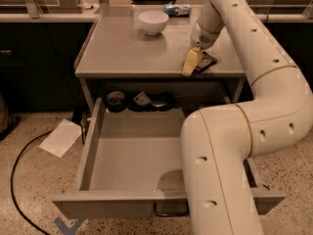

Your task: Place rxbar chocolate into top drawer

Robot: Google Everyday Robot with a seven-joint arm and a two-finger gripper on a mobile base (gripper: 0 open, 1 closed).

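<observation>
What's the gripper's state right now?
Gripper: low at the tabletop, against the rxbar chocolate; open or closed cannot be told.

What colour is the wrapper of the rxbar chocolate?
Black, in the camera view. The rxbar chocolate lies on the table, beside the gripper.

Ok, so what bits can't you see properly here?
Camera view only:
- rxbar chocolate: partly covered by the gripper, which sits over the front right of the table; its print is too small to read.
- top drawer: right side hidden behind the robot arm.
- At the drawer's back, items beside the black tape roll: shadowed under the tabletop, too dark to name.
- Far table edge: bluish packet, too small to identify.
</observation>
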